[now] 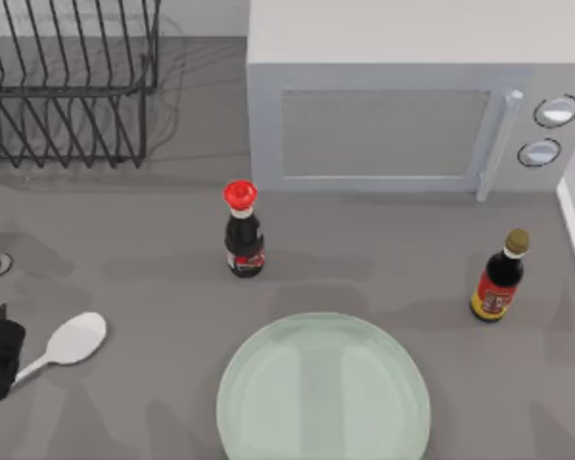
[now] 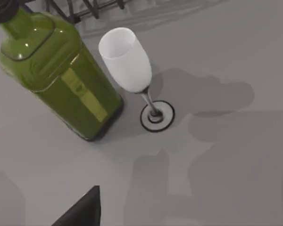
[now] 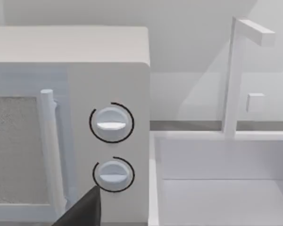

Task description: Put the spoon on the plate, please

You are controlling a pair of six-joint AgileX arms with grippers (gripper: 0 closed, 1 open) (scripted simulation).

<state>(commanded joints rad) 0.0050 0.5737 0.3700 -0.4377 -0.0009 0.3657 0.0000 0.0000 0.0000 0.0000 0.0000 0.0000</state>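
Top view: the spoon (image 1: pixel 65 347) lay on the table (image 1: pixel 153 307) at its left side, well apart from the plate (image 1: pixel 324 391). Its long axis ran diagonally, the oval bowl pointing up and to the right toward the table's middle, the thin handle running down and to the left. The left gripper (image 1: pixel 0 353), a dark shape at the left edge, covered the handle partway along, so the end knob could not be made out; whether its fingers were clenched on the handle or released could not be told. The plate sat at the near edge, its lower rim cut off by the frame. Behind it stood a red-capped bottle (image 1: pixel 242 233) and, further right, a dark bottle (image 1: pixel 499 277); a microwave (image 1: pixel 402 105) and a wire rack (image 1: pixel 67 86) stood at the back.

Left wrist view: a green bottle (image 2: pixel 56 70) and a wine glass (image 2: pixel 132 70) stood just beside each other.

Right wrist view: a microwave front with two dials and a white sink (image 3: pixel 221 188); a dark finger (image 3: pixel 82 209) showed at the frame's edge.
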